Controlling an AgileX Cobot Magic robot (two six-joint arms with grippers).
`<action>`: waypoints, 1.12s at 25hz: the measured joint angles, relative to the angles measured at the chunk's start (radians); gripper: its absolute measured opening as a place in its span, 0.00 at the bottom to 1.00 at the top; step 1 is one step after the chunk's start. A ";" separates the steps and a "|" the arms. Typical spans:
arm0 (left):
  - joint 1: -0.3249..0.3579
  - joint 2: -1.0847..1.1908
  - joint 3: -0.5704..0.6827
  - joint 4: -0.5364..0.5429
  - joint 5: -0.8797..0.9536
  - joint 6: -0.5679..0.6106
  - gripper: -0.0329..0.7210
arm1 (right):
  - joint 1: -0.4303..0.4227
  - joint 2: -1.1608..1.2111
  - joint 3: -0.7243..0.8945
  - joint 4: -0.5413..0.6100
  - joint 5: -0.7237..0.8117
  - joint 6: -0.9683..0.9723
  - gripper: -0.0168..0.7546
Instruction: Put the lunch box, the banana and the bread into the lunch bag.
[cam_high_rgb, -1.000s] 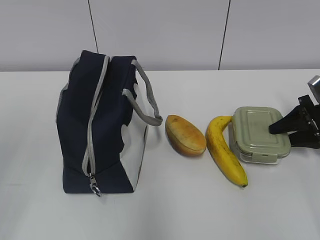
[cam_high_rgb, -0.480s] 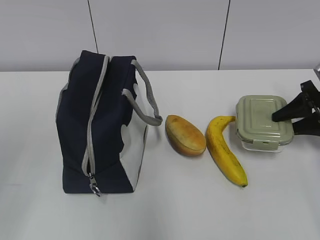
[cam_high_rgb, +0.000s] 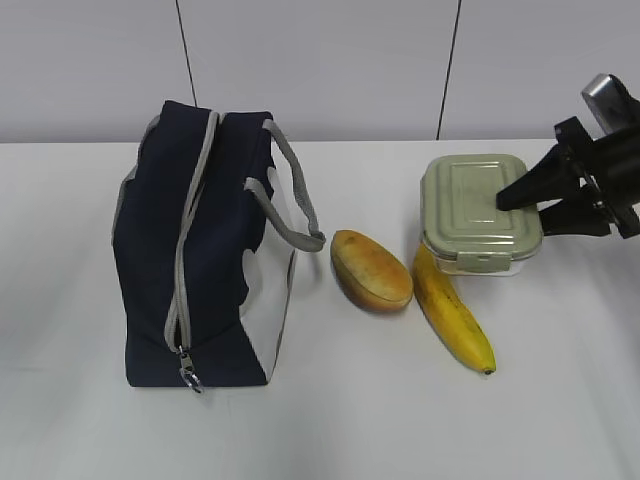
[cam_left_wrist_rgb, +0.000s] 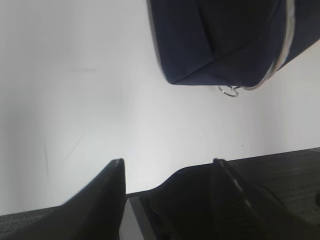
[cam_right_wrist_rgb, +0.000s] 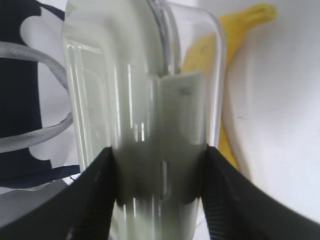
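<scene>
While the lunch bag (cam_high_rgb: 205, 245) stands unzipped at the counter's (cam_high_rgb: 330, 420) left side | banana (cam_high_rgb: 452, 310), bread (cam_high_rgb: 371, 270) lie mid-counter | right gripper (cam_high_rgb: 520, 205) clamps the lunch box (cam_high_rgb: 478, 212) above the banana | left gripper (cam_left_wrist_rgb: 167, 172) spread wide, holding nothing

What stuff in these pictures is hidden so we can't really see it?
- Inside the lunch bag: hidden in the exterior view by its own fabric.
- Top of the banana: covered by the lifted lunch box in the exterior view.
- Lunch box contents: blurred and too close in the right wrist view.
- Right end effector: arm cut off by the exterior view's edge.
</scene>
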 joint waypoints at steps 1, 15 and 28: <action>-0.022 0.027 -0.026 -0.002 0.000 0.000 0.59 | 0.016 -0.014 -0.006 0.003 0.005 0.008 0.50; -0.236 0.441 -0.283 0.000 -0.137 0.003 0.59 | 0.227 -0.068 -0.189 0.025 0.029 0.155 0.50; -0.236 0.652 -0.399 0.011 -0.152 0.068 0.09 | 0.390 -0.068 -0.333 0.058 0.044 0.224 0.50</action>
